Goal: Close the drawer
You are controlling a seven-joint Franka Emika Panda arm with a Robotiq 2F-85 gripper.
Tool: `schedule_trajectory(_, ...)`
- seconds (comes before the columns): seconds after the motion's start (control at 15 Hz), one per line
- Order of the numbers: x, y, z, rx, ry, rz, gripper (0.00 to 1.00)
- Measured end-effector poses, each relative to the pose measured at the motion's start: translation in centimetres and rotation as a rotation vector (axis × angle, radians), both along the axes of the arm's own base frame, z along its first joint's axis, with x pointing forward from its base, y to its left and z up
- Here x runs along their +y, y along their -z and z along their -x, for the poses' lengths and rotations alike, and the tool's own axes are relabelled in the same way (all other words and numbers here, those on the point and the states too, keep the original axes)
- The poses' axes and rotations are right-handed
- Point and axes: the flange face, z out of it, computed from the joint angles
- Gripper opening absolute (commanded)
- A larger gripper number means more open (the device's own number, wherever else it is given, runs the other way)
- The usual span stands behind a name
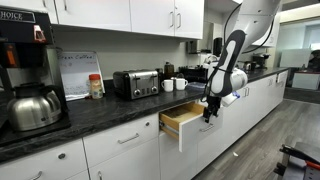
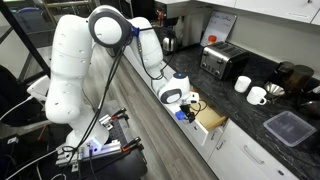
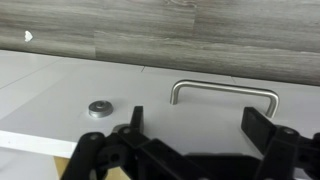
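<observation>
Pincer (image 3: 197, 120) is released: in the wrist view its black fingers (image 3: 135, 122) stand spread wide with nothing between them. Just beyond them is a silver handle (image 3: 225, 92) on a white front, with a round lock (image 3: 99, 108) off to one side. One exterior view shows such handles and locks too. In both exterior views the drawer (image 1: 185, 113) (image 2: 211, 119) stands pulled out from under the dark table (image 1: 110, 110), its light wood box showing. The pincer hangs at its outer end, but whether they touch cannot be told. In an exterior view a toaster (image 1: 135, 83), a kettle (image 1: 32, 108) and white mugs (image 1: 168, 85) sit on the table. Grey wood-grain floor (image 3: 200, 25) fills the top of the wrist view, whose lower edge cuts off the pincer's body.
</observation>
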Motion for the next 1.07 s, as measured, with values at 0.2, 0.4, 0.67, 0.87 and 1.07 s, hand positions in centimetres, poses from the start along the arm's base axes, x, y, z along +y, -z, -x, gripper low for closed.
schedule_trajectory(0.2, 0.1, 0.3, -1.1, -0.028, -0.001, 0.004, 1.0)
schedule_trajectory(0.4, 0.3, 0.7, -2.3, -0.064, -0.006, 0.009, 1.0)
schedule_trajectory(0.67, 0.4, 1.2, -4.3, -0.105, -0.014, 0.015, 1.0)
schedule_trajectory(0.87, 0.6, 1.6, -5.8, -0.128, -0.024, 0.018, 1.0)
schedule_trajectory(1.07, 0.8, 2.0, -7.0, -0.147, -0.033, 0.021, 1.0)
